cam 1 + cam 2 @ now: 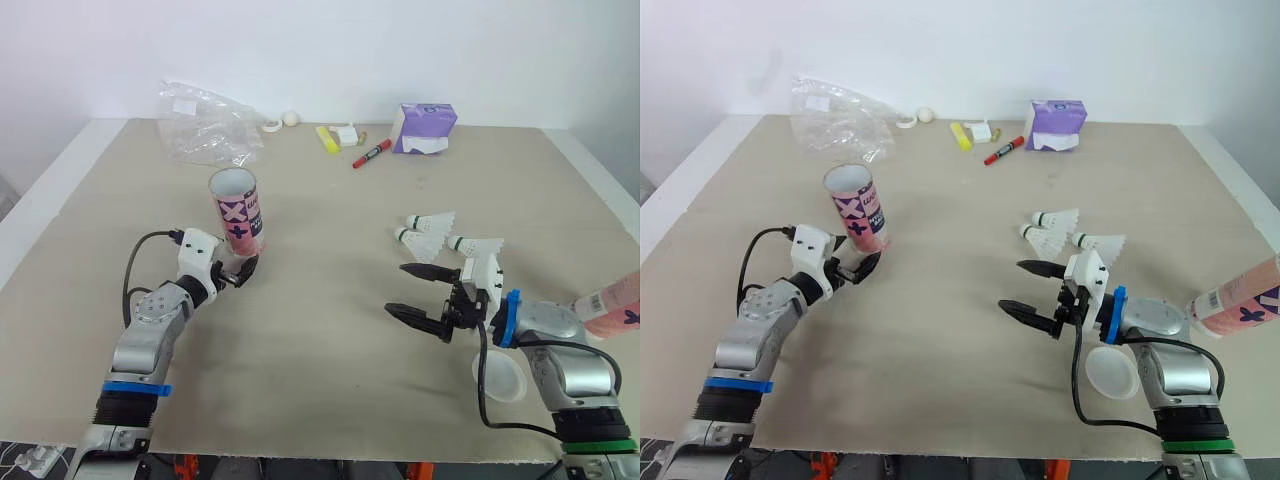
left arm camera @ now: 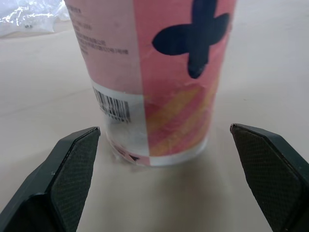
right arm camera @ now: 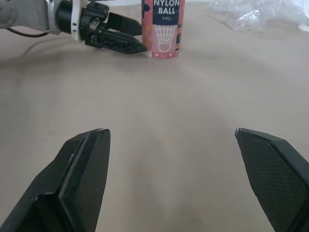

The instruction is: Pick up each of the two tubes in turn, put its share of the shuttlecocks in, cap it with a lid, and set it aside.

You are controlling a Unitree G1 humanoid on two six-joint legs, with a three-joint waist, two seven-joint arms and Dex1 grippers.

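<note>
A pink tube [image 1: 235, 210] printed with dark crosses was seen standing upright on the left half of the bench [image 1: 320, 300], its open mouth facing up and no lid on it. The left end effector [image 1: 242, 270] was held low at the foot of this tube, its two black fingers [image 2: 72, 169] spread apart, one on each side of the base; in the left wrist view a gap was visible between each fingertip and the tube wall, so nothing was gripped. The right end effector [image 1: 396, 288] was held over bare bench on the right half, its fingers likewise spread wide and pointed towards the robot's left, with nothing between them. Three white shuttlecocks [image 1: 432, 222] were lying close together just beyond it, each with a dark band at the cork. A second pink tube [image 1: 1240, 300] was standing upright at the right edge of the bench, well apart from the first. A round white lid [image 1: 500, 378] was resting on the bench beside the right forearm, partly covered by it. Along the far edge a crumpled clear plastic bag [image 1: 205, 125], a purple tissue box [image 1: 424, 128], a red marker [image 1: 371, 153] and a yellow object [image 1: 326, 139] were set, none of them near either end effector.
</note>
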